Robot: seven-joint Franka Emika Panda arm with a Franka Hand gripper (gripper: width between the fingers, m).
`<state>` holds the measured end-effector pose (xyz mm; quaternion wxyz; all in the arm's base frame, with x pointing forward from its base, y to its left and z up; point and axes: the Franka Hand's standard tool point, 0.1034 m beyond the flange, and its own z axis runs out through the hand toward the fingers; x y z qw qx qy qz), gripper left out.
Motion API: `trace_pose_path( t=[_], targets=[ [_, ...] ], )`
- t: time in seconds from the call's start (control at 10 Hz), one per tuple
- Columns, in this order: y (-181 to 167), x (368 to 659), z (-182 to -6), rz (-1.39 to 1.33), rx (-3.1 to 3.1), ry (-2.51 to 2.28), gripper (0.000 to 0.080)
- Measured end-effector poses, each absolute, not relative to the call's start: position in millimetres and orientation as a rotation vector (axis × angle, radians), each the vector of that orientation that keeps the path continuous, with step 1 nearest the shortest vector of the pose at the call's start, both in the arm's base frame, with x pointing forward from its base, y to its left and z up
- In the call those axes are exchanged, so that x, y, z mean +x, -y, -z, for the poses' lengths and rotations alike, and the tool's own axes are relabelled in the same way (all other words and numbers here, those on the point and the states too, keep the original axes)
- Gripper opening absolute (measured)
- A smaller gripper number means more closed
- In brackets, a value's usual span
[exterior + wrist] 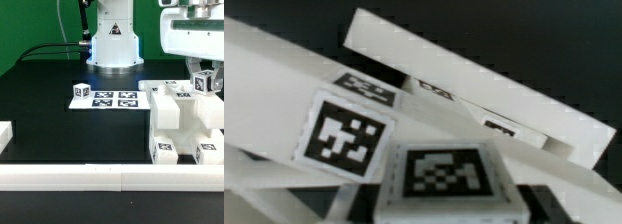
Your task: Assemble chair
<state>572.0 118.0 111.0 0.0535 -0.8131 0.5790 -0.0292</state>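
Note:
The partly built white chair (185, 125) stands at the exterior view's right, a blocky stack of slabs with tags on its lower front. My gripper (204, 76) hangs just above its upper right corner, shut on a small white tagged block (206, 83). In the wrist view the block (441, 172) sits between my dark fingers (367, 203), its tag facing the camera. My gripper (450, 205) holds it close over the chair's tagged slabs (345, 135). Whether the block touches the chair is hidden.
The marker board (105, 98) lies flat in the middle of the black table. A long white border rail (100, 178) runs along the front edge. A short white piece (5, 135) sits at the far left. The robot base (112, 45) stands behind.

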Motion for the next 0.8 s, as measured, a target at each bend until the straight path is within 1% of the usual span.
trace_pose_path(
  t=[0.2, 0.4, 0.5, 0.6, 0.7, 0.8],
  targets=[
    [-117.8, 572.0, -110.9, 0.083, -2.417, -1.830, 0.0265],
    [-117.7, 572.0, -110.8, 0.087, -2.456, -1.779, 0.0265],
    [-116.7, 572.6, -111.1, 0.091, -2.492, -1.730, 0.0421],
    [-112.2, 575.2, -112.5, 0.107, -2.594, -1.575, 0.0554],
    [-109.5, 577.0, -113.5, 0.122, -2.731, -1.337, 0.0554],
    [-111.9, 576.0, -113.7, 0.120, -2.840, -1.104, 0.0633]
  ],
)
